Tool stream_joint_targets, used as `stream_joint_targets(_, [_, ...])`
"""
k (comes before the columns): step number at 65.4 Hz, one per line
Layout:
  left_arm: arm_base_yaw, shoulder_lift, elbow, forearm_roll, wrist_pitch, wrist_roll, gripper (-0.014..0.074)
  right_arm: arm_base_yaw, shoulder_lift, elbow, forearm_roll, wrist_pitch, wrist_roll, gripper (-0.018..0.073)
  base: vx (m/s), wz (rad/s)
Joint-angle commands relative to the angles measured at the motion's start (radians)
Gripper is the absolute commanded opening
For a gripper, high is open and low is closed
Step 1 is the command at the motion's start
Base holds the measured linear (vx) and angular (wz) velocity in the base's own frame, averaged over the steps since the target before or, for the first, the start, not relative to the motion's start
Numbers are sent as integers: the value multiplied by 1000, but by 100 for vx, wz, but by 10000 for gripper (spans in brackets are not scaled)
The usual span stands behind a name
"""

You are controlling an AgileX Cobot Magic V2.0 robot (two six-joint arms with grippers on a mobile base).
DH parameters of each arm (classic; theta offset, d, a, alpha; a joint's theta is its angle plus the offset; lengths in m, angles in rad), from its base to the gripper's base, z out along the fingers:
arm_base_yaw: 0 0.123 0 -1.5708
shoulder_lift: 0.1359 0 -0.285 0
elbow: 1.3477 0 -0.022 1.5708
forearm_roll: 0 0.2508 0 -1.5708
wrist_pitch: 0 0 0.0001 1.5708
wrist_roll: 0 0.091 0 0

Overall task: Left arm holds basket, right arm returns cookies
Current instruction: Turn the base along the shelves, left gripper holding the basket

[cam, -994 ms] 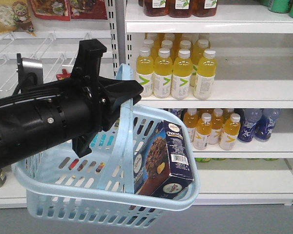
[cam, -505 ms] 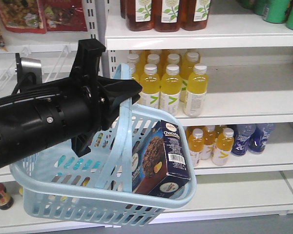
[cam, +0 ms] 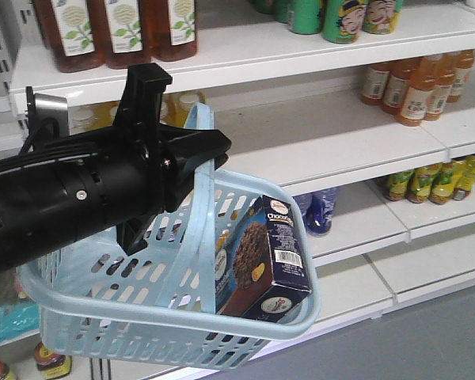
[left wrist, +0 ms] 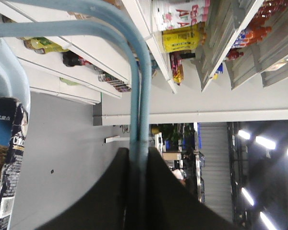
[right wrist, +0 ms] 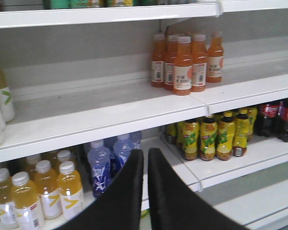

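**Item 1.** Bulky black right arm [cam: 46,111]: not seen in the front view.

**Item 2.** Thick black cylindrical left arm [cam: 55,198] with flat wedge-shaped left gripper [cam: 214,146]: pressed together on the flat arched handle [cam: 204,214] of the light blue slotted plastic basket [cam: 299,315], which is hung in front of the shelving.

**Item 3.** Dark navy cardboard cookie box [cam: 267,265]: stood on end in the basket's right-hand end, right of the handle. The long axis is near upright, slightly leaned, and the top is raised above the rim.

**Item 4.** Right gripper [right wrist: 145,167]: black fingers drawn almost together, nothing pinched. It is pointed at the shelving, and the box is not shown in its view.

**Assessment.** The box is judged nearer the occupied left gripper. Approach from above and from the right is left open, with the handle as the edge to be cleared. A bare stretch of white shelf [cam: 340,142] is noted behind.
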Motion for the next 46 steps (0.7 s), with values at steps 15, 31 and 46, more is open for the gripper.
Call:
stream_joint_targets(15, [-3,-30,-44,-42,31,-1,-3,0,-9,17,-10,-75,-4,-3,7,-50])
stream_joint_targets(31, [-3,-30,-44,-42,31,-1,-3,0,-9,17,-10,-75,-4,-3,6,-49])
stream_joint_targets(46, [-3,-30,-44,-42,31,-1,-3,0,-9,17,-10,-75,-4,-3,7,-48])
